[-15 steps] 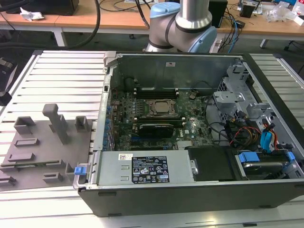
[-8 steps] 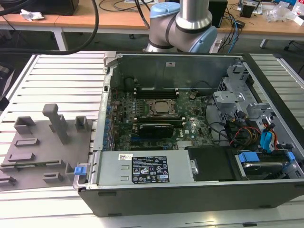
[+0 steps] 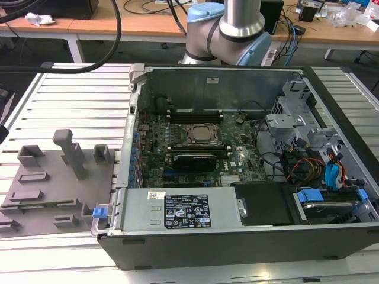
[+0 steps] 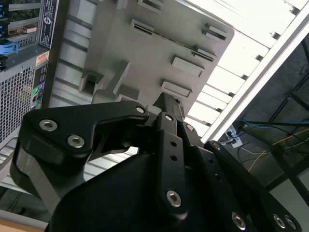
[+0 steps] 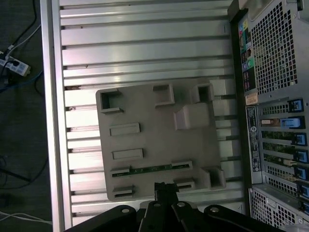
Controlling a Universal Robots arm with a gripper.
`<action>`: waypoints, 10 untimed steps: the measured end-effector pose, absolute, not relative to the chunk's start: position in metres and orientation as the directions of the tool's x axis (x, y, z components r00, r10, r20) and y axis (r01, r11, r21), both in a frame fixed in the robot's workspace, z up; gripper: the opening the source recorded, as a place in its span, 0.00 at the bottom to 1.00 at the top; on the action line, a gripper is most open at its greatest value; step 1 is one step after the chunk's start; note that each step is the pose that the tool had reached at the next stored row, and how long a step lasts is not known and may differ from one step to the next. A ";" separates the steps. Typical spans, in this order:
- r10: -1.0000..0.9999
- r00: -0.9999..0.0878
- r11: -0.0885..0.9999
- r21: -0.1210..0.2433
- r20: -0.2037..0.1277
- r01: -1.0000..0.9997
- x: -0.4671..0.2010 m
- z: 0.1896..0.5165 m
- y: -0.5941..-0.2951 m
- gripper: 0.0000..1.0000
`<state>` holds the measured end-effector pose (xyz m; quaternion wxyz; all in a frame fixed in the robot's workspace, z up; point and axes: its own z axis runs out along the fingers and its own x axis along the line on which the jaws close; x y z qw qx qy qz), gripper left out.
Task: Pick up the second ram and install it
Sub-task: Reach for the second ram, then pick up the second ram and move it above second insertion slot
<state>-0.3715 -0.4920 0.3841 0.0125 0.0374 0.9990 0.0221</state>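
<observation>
Found ram (image 5: pixel 149 169) edge-up in tray (image 5: pixel 145 111) slot, exposed for pinching | logged tray at 9 o'clock of case (image 3: pixel 237 260), exterior view | saw gripper (image 5: pixel 165 186) high above ram, jaws together, empty

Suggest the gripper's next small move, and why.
Probably centre the gripper over the second ram: the green stick sits on edge in the grey fixture, and the gripper hangs above the fixture, apparently offset from the stick and not touching it.

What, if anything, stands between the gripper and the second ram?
Nothing visible does. In the first wrist view the second ram sits edge-up in a slot of the grey tray. The gripper hangs well above it, with only open air between them.
</observation>
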 end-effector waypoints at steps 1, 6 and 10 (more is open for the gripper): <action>0.075 -0.997 0.996 0.045 -0.023 0.074 -0.372 0.384 -0.492 0.11; 0.075 -0.997 0.996 0.045 -0.023 0.074 -0.372 0.384 -0.492 0.11; 0.075 -0.997 0.996 0.045 -0.023 0.074 -0.372 0.384 -0.492 0.11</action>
